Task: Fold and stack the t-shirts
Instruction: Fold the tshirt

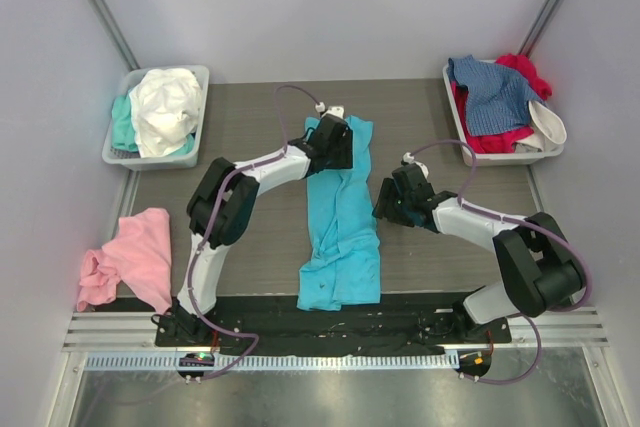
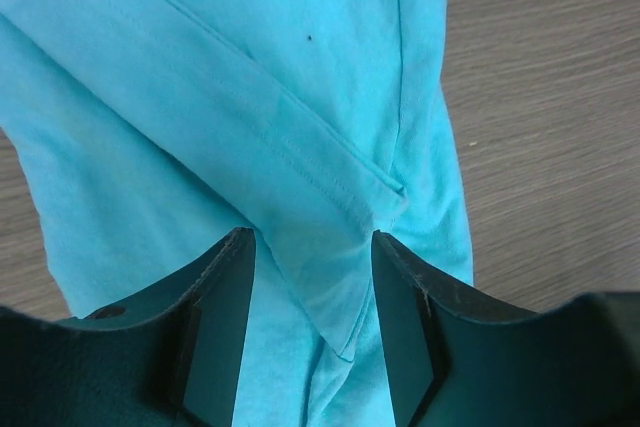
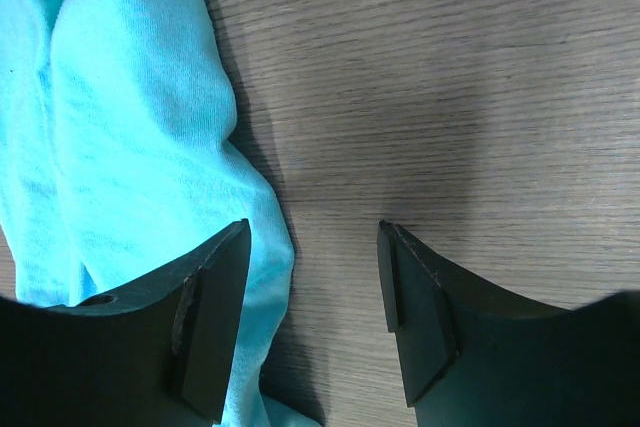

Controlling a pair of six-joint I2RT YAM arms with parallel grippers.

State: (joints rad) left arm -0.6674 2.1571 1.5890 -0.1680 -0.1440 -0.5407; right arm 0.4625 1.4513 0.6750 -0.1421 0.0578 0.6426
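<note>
**A:** How are the jaws of the left gripper (image 2: 312,239) seen?

**B:** They are seen apart. The gripper is lowered onto the turquoise t-shirt (image 2: 200,97), and a hemmed fold of the cloth is caught in view between its fingers (image 2: 215,327).

**A:** And the right gripper (image 3: 312,227)?

**B:** Its jaws are likewise held apart. It is placed at the right edge of the turquoise t-shirt. One finger is over the cloth's edge, the other over the wood-grain table (image 3: 450,97), and bare table is seen between them.

**A:** How is the turquoise t-shirt laid?

**B:** It is spread lengthwise on the middle of the table as a long narrow strip. The left gripper is at its far end and the right gripper is beside its middle.

**A:** What is found around it?

**B:** A pink t-shirt (image 1: 135,252) is crumpled well to its left. Further back on that side, a grey tray (image 1: 200,77) is filled with a white t-shirt (image 1: 165,107) over a mint t-shirt (image 1: 122,122). To its far right, a second tray (image 1: 452,107) is loaded with a denim-blue t-shirt (image 1: 495,92) and a red t-shirt (image 1: 525,72).
</note>
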